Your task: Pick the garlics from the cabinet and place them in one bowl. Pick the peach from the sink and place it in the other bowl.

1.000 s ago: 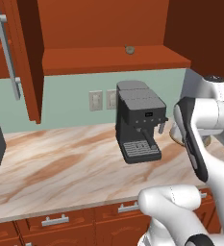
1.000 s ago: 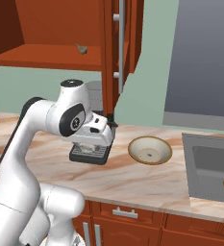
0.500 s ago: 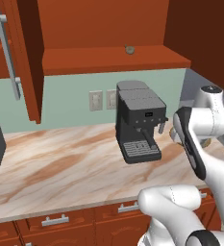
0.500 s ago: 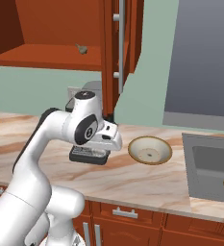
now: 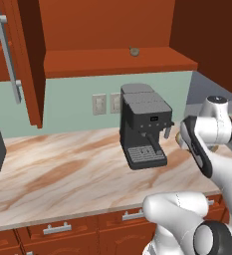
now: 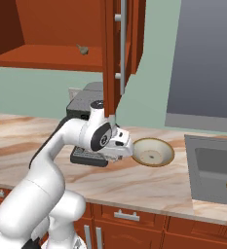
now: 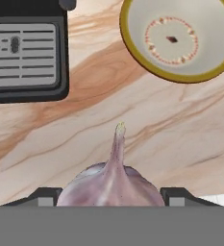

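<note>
The hand [image 7: 111, 199] is closed on a pale pink garlic [image 7: 111, 181], low in the hand view's centre above the marble tabletop [image 7: 84, 125]. A yellow-rimmed bowl [image 7: 177, 38] sits upper right. The other garlic [image 5: 134, 51] rests on the cabinet [image 5: 117, 62] shelf.

arm [image 6: 61, 146]: glossy white rounded shells | joints: dark grey rings | base: white, bulbous

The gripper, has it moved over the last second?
Yes. The gripper, shut on a garlic, has swung rightward from in front of the coffee machine toward the bowl.
</note>
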Controlling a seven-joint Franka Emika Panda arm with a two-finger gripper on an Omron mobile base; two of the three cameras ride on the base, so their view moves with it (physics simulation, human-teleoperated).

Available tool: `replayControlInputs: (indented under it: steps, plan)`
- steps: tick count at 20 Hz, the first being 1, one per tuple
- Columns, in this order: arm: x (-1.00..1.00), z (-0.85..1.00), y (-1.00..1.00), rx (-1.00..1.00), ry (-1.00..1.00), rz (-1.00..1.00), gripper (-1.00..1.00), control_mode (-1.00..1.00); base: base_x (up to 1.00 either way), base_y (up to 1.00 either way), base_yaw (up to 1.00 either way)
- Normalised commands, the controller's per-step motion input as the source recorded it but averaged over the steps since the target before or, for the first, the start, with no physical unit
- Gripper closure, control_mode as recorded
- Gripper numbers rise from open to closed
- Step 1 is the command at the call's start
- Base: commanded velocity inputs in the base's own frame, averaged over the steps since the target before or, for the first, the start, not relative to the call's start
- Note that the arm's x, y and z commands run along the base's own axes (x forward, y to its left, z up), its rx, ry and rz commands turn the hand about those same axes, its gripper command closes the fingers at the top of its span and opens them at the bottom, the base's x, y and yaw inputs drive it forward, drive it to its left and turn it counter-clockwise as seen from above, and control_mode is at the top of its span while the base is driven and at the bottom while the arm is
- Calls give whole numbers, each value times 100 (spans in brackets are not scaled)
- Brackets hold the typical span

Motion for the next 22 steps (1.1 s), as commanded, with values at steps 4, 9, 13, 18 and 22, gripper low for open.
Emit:
replayControlInputs:
  steps: [4, 9, 13, 18, 22]
  plan:
    - [10, -33, -28, 0, 0, 1, 100, -100, 0, 0, 0]
    - [6, -27, -20, 0, 0, 1, 100, -100, 0, 0, 0]
    - [0, -25, -15, 0, 0, 0, 100, -100, 0, 0, 0]
    - [12, -20, -21, 0, 0, 0, 100, -100, 0, 0, 0]
    - [21, -18, -18, 0, 0, 0, 100, -100, 0, 0, 0]
